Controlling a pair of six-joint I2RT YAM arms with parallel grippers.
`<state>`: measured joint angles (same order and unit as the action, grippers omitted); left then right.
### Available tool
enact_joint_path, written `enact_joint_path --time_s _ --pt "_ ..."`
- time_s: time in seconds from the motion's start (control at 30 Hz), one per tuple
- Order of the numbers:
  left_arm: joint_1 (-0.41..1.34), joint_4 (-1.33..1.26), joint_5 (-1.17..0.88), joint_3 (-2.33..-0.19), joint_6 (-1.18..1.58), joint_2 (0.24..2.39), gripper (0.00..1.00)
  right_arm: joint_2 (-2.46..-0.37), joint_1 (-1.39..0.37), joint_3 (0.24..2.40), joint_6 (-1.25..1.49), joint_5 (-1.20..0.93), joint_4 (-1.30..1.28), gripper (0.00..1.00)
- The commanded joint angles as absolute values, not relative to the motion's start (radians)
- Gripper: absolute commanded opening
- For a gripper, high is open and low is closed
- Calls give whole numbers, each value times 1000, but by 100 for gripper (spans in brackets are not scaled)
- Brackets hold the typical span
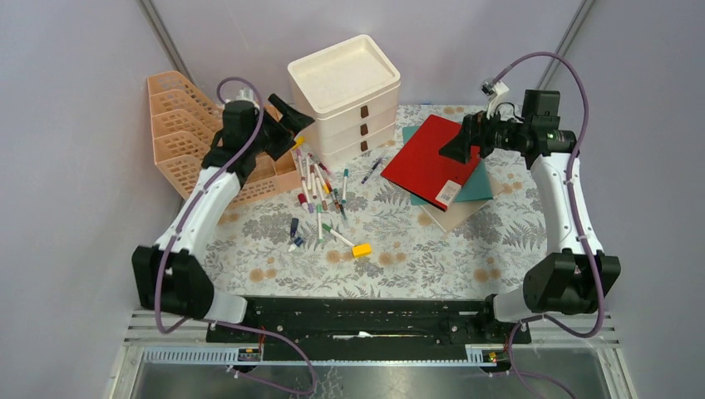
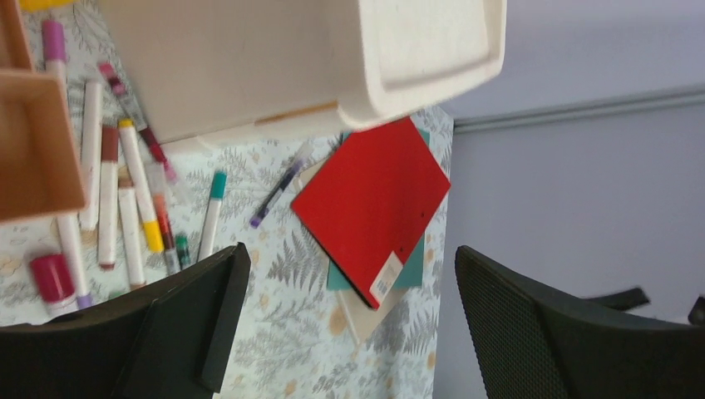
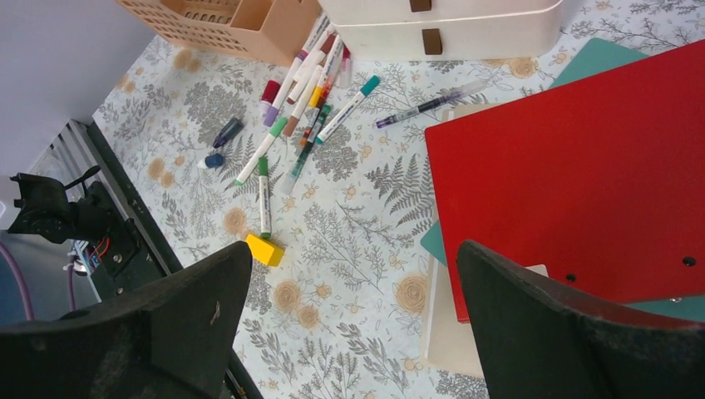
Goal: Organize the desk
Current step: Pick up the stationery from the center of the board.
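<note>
Desk surface [image 1: 399, 241] lies cluttered below. Left gripper [image 1: 295, 120], spread wide and empty, hangs between peach basket [image 1: 179, 125] and white drawers [image 1: 345, 91], scattered markers [image 1: 320, 187] nearby. Right gripper [image 1: 459, 141], equally wide and empty, hangs over the red folder [image 1: 432, 158] topping a stack.

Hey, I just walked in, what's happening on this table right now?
Two robot arms hang over a cluttered desk, and neither is holding anything. The left claw is open above the scattered markers, between the peach organizer and the white drawer unit. The right claw is open over the red folder, which lies on top of a small stack. A yellow block sits loose nearer the front. No tidying shows yet.
</note>
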<state>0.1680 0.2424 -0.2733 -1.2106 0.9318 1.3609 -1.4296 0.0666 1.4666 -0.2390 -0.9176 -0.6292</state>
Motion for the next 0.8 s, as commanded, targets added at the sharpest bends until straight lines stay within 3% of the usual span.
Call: enact_joint_path --time_s 0.0,0.5,0.77 --pt "201 297 -121 -1427 989 1485 99 -1482 50 1571 -245 -895 -657 100" --pt "226 576 144 -2020 836 1910 98 -1596 32 1661 -224 -895 -657 100" --pt "227 480 85 -2029 786 1900 98 -1595 30 1642 -244 -895 -656 100"
